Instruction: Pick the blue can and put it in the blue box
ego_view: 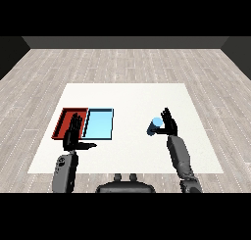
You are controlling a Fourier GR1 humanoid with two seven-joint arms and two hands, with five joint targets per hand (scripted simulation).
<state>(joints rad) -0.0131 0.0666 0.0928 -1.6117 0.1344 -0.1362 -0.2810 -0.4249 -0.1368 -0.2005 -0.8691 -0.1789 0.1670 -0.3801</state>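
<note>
well out on the right half of the white table, the right hand is open beside the blue can, which sits against the hand's left side, its pale blue top facing up; whether the can rests on the table or is raised off it cannot be told. between the can and the light blue tray runs a bare strip of tabletop with nothing standing on it. the light blue tray lies left of centre, touching the red tray along one long side, and both sit near the table's left edge with a margin of white around them. the left hand is held with straight, relaxed fingers pointing away from the robot and the thumb out to the right, holding nothing; it overlaps the red tray's near right part and the seam between the two trays, so it stands just beside the light blue tray's near left corner. the grey left forearm comes in from the lower left, the right forearm from the lower right. beyond the table on all sides lies a pale plank floor, closed at the back by a dark wall.
</note>
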